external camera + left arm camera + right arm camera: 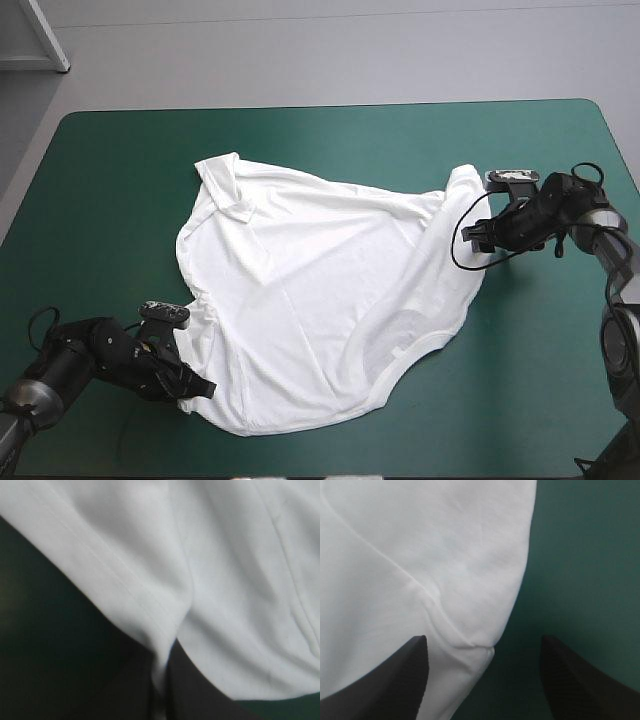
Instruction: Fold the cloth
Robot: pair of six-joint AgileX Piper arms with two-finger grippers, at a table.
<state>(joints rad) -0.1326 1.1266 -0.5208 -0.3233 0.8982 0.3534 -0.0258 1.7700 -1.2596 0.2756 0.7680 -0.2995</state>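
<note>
The white T-shirt [320, 280] lies spread, with wrinkles, across the middle of the table. My left gripper [195, 385] is at the shirt's near-left edge. In the left wrist view its black fingers [130, 690] are all but shut, with a hemmed fold of the T-shirt [225, 580] pinched between them at the left gripper [161, 665]. My right gripper [478, 236] sits low at the shirt's far-right edge. It stands open in the right wrist view, where a corner of the T-shirt [420, 555] lies between the fingers of the right gripper [483, 642].
The teal-green cover [110, 200] shows on all sides of the shirt, widest at the far left and along the right. The table's near edge runs close behind my left arm, and its right edge close behind my right arm.
</note>
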